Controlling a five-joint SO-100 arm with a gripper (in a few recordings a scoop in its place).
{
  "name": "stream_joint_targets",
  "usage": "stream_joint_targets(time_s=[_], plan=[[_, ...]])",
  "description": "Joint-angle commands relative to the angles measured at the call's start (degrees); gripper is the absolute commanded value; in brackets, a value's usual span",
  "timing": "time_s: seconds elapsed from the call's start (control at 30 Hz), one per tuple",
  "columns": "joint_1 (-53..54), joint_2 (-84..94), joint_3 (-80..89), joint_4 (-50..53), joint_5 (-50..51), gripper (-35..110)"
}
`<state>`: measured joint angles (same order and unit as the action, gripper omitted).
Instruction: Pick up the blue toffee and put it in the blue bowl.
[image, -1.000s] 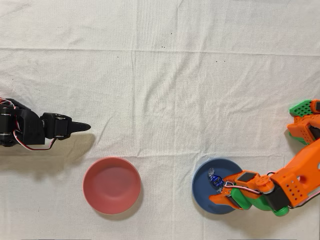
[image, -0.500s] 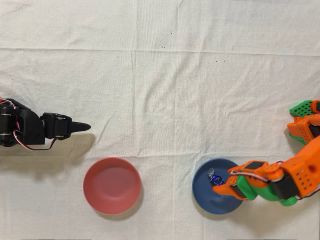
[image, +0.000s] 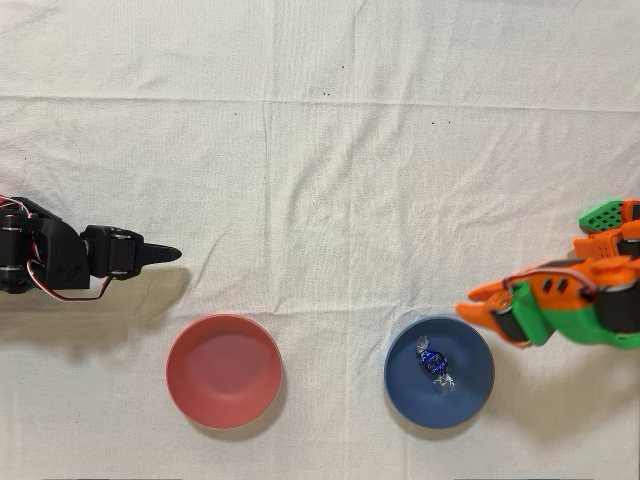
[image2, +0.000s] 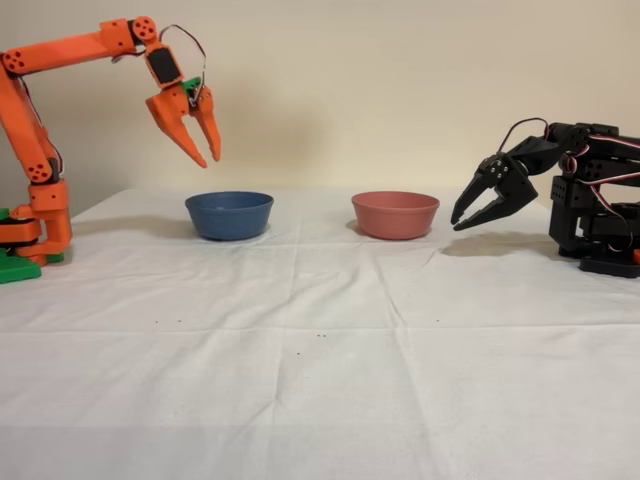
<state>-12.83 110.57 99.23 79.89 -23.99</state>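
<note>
The blue toffee (image: 434, 361) lies inside the blue bowl (image: 405, 388) in the overhead view, a little left of the bowl's centre. My orange gripper (image: 474, 308) hangs just beyond the bowl's upper right rim, nearly closed and holding nothing. From the side, the gripper (image2: 209, 157) is raised well above the blue bowl (image2: 229, 215), fingers pointing down. The bowl's wall hides the toffee in this fixed view.
A pink-red bowl (image: 182, 345) sits left of the blue one in the overhead view and right of it (image2: 395, 214) in the fixed view. The idle black arm (image: 60, 262) reaches in from the left edge. Wrinkled white cloth covers the table.
The gripper has let go of the toffee, lifted and pulled back to the right off the blue bowl. The toffee stays in the bowl.
</note>
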Motion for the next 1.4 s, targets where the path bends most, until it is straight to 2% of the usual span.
stream_joint_targets(time_s=[0.0, 0.23, 0.53, 0.8, 1.0, 1.37], plan=[[2.55, 7.91, 1.85, -0.18, 1.14, 5], [6.68, 17.49, 10.37, -4.13, 2.81, 0], [15.12, 33.31, 28.65, -15.91, -1.05, 0], [18.19, 46.23, 45.09, -24.08, 5.89, 0], [17.67, 58.45, 56.07, -25.4, 8.17, 0], [14.06, 71.19, 69.7, -25.31, 20.83, 0]])
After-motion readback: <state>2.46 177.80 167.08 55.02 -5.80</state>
